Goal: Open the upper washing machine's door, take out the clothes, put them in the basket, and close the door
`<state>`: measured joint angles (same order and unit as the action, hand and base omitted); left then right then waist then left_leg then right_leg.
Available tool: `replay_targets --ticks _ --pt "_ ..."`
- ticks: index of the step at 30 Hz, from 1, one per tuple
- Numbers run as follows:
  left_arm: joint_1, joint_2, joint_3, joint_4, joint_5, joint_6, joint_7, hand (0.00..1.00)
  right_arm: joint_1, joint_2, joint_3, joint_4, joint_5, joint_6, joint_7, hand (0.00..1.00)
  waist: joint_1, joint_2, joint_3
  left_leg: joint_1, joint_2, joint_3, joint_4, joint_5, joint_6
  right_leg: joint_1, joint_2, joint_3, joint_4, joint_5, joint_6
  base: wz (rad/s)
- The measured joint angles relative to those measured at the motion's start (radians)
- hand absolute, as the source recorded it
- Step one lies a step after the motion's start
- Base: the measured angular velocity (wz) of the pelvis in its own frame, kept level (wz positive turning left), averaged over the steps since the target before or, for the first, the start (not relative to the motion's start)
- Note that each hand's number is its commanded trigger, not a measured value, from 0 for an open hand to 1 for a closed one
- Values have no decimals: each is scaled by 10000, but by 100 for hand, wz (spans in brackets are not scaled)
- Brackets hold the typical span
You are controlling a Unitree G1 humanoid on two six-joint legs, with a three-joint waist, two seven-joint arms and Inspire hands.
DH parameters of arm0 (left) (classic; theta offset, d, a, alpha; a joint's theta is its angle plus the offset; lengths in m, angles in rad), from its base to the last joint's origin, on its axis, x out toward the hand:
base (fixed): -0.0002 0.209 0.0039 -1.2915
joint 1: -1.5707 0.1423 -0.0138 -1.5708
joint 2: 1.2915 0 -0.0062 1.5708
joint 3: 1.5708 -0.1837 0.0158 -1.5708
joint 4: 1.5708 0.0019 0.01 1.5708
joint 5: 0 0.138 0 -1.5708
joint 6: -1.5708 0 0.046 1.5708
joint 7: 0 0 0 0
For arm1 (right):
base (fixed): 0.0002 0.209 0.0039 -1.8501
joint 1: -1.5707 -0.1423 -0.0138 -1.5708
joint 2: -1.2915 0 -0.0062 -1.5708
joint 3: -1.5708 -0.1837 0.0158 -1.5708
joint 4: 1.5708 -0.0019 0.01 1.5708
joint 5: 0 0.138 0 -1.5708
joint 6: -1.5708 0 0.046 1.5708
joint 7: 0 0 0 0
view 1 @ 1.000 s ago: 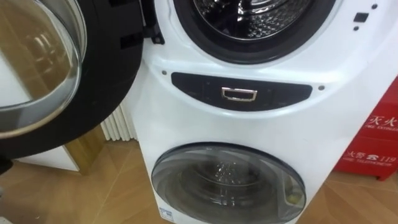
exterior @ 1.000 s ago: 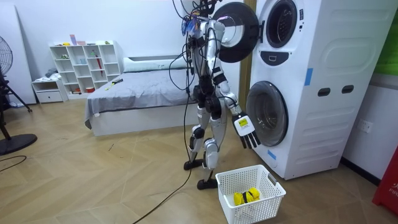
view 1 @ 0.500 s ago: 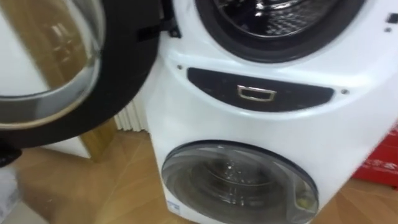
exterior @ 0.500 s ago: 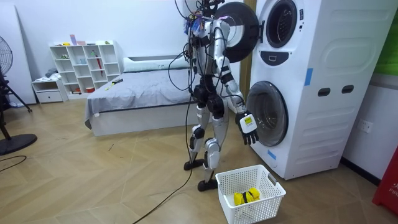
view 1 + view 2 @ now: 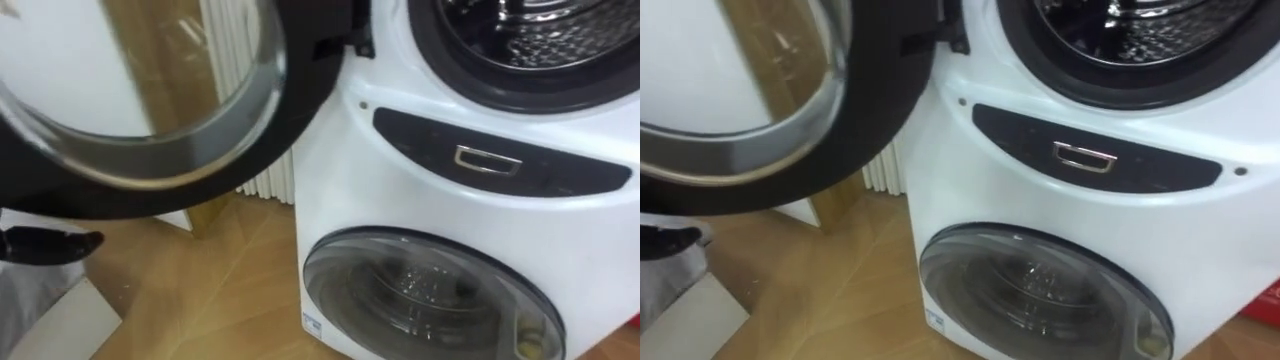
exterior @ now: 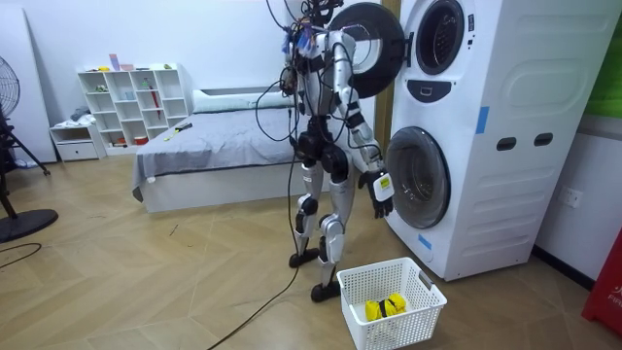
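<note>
Right hand (image 6: 381, 190) hangs relaxed, holding nothing, just beside the washing machine's (image 6: 505, 87) closed lower door (image 5: 430, 300); the upper door (image 5: 130, 90) is swung wide.

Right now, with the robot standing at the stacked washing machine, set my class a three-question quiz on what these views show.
1. True or false: the lower door is open.
2. Where does the white basket stand? A) on the bed B) on the floor by the robot's feet C) inside the upper drum
3. Fill in: the item in the basket is ____ in colour.
Key: 1 false: it is shut, while the upper door is swung open. 2 B. 3 yellow.
</note>
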<state>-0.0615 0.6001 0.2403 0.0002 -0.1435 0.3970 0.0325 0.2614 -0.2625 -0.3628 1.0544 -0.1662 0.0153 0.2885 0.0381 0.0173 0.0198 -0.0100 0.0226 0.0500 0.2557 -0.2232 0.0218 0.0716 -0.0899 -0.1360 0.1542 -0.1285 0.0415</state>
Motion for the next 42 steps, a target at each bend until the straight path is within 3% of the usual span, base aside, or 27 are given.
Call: replay_targets --ticks 8,13,18,22,25,26,28,30,32,34,40,42 --pt "19 -421 -43 -1 0 4 0 0 -151 21 500 23 -51 300 139 0 -213 20 7 -35 -200 221 -36 159 267 -73 -221 -38 11 202 231 -3" --pt "900 -585 243 -832 -2 2 0 0 -288 7 615 -108 -28 304 62 0 -386 28 -8 -35 -244 371 -29 205 346 -182 -297 -67 172 292 275 -8" --pt "2487 -1653 360 -2695 1 -104 -4 0 -322 0 1123 30 -12 299 -98 0 -573 12 -30 60 -361 363 -135 315 485 -164 -445 -229 252 317 306 3" --pt "2984 -2449 361 -3168 16 -215 -16 0 -707 23 1471 276 45 294 -94 0 -614 -73 -48 207 -384 595 -319 405 505 -207 -488 -141 353 335 322 -16" --pt "3041 -2665 360 -3184 -4 -458 -176 0 -811 55 1497 392 68 295 -92 0 -616 -196 -57 121 -383 661 -297 456 424 -258 -495 -159 347 342 327 -8" --pt "3097 -2789 373 -3184 -42 -632 -176 0 -837 56 1575 378 107 290 -100 0 -612 -310 -100 30 -372 716 -286 500 392 -357 -499 -175 344 332 343 -8" --pt "3102 -2976 372 -3184 -197 -874 -176 0 -824 74 1832 368 226 288 -182 0 -611 -430 -65 -43 -369 734 -249 579 338 -397 -501 -214 295 277 427 -4" --pt "3292 -3446 290 -3183 -214 -1406 -185 0 -832 127 1884 350 220 278 -306 0 -612 -488 -76 -110 -348 763 -190 640 244 -508 -440 -199 299 104 477 -4" --pt "3484 -3637 44 -3183 -218 -1794 -257 0 -794 141 1885 322 225 261 -480 0 -611 -490 -78 -126 -318 773 -196 691 207 -538 -408 -169 298 112 463 0" --pt "3685 -3691 -232 -3183 -229 -2065 -490 0 -773 179 1915 321 229 261 -659 0 -601 -497 -86 -125 -242 788 -181 704 195 -543 -393 -151 309 135 432 0" --pt "3944 -3677 -1183 -3176 -215 -2264 -1805 0 -806 313 1975 73 481 261 -721 0 -593 -441 -121 -47 -167 971 -208 723 169 -562 -291 89 308 230 412 -11" --pt "4026 -3624 -1789 -3116 -235 -2451 -2441 0 -828 313 2084 -126 859 136 -773 0 -674 -356 -158 139 -181 1111 -362 726 160 -534 -257 236 300 243 414 -24"
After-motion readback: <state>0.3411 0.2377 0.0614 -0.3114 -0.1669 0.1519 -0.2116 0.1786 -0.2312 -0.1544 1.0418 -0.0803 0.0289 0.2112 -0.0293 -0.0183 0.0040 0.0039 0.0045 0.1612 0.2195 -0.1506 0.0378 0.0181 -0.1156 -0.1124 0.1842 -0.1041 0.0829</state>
